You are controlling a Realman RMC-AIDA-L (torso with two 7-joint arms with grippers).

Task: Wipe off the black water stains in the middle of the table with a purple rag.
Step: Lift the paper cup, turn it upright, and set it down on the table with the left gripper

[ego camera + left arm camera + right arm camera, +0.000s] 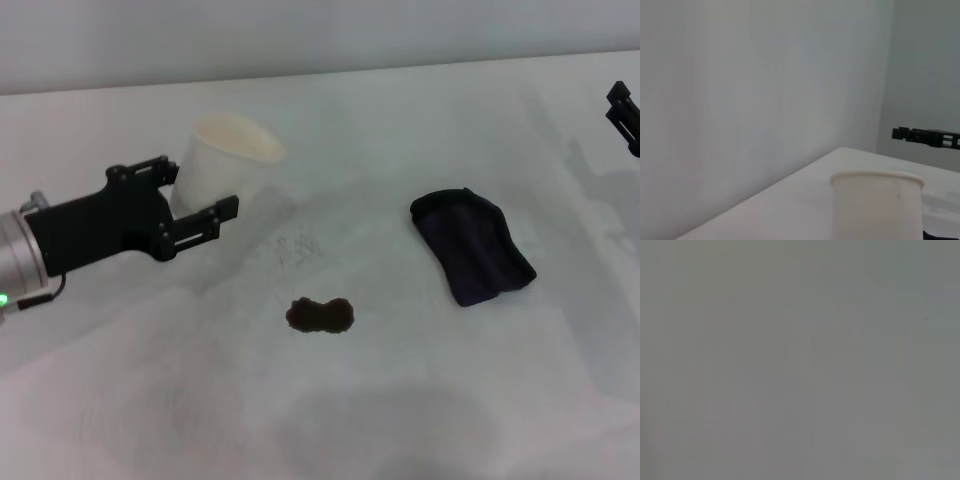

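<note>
**Left fingers around the cup, rag lying untouched**

You are looking at the left gripper (198, 196) reaching in from nine o'clock, its black fingers (200, 224) spread apart on either side of a white paper cup (222, 160). The cup is upright between them; you cannot tell whether the fingers are touching its wall. In the left wrist view the same cup (877, 205) is filling the near foreground, seen against the white counter (805, 200) before a plain grey wall.

The black water stains (320, 316) are lying as one dark two-lobed blotch at the middle of the counter (420, 400), toward five o'clock from the cup and well apart from it. The purple rag (471, 245) is resting flat on the counter at about two o'clock from the blotch, near it but not touching, its rounded end pointing toward the far edge.

The right gripper (624, 115) is showing only as a black tip at the three o'clock edge, up and away from the rag; you cannot tell how its fingers are standing. The right wrist view is giving you only blank grey.
</note>
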